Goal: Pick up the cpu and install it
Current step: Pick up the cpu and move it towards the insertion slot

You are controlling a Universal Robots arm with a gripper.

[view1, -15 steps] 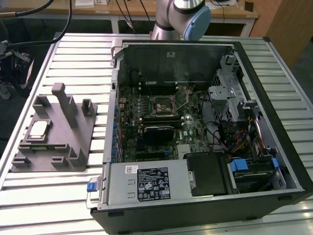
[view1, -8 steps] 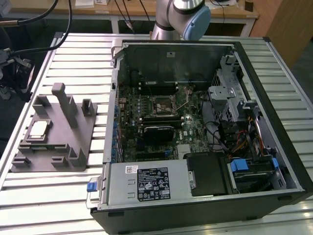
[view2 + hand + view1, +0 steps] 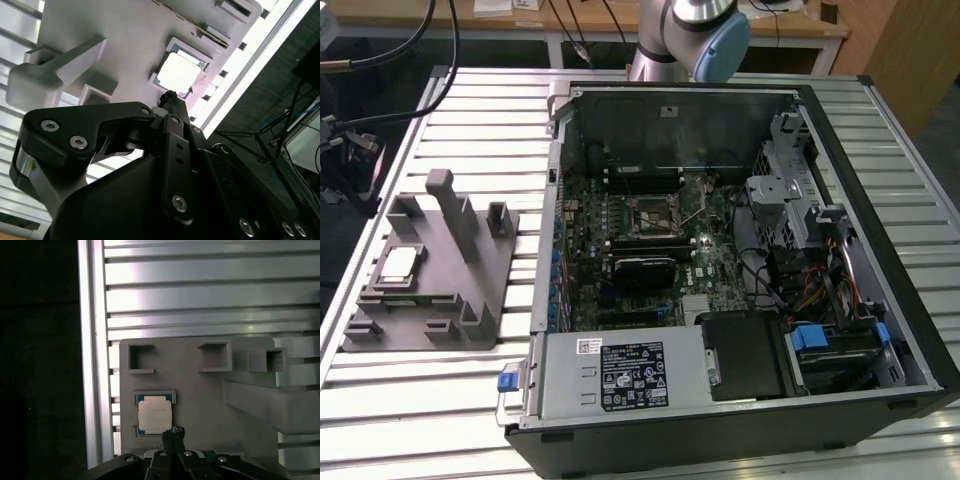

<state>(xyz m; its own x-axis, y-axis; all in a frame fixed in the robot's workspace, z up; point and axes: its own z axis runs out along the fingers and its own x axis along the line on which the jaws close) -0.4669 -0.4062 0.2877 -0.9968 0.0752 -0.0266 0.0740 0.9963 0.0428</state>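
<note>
The cpu [image 3: 400, 264] lies flat in a shallow square pocket of a grey plastic fixture [image 3: 440, 300], pale metal top up. The fixture sits on the slatted metal bench [image 3: 440, 400], close to the bench edge at the exterior view's left. The cpu's pocket is in the part of the fixture nearest that edge.

In the first wrist view the cpu [image 3: 155, 415] shows a thin green rim around its metal top. The claw [image 3: 173, 432] comes to 1 narrow point just beside the chip's edge, with its fingers drawn together and nothing between them. Whether the tip touches the chip or the fixture [image 3: 210, 405] I cannot tell. In the second wrist view the claw [image 3: 168, 96] again points at the edge of the cpu [image 3: 178, 74], above the fixture [image 3: 125, 40].

A tall post [image 3: 445, 205] stands upright on the fixture beside the cpu's pocket, and 2 small open pockets [image 3: 141, 360] lie further along the fixture.

An open computer case [image 3: 880, 200] lies on its side across the middle of the bench and toward the edge at the exterior view's right, close beside the fixture. Inside it are the motherboard [image 3: 620, 260], with a dark square metal-framed socket [image 3: 645, 215] near its middle, and a silver power supply box [image 3: 620, 375] at the case's near end. Part of the arm [image 3: 695, 30] shows at the bench's far edge, behind the case.
</note>
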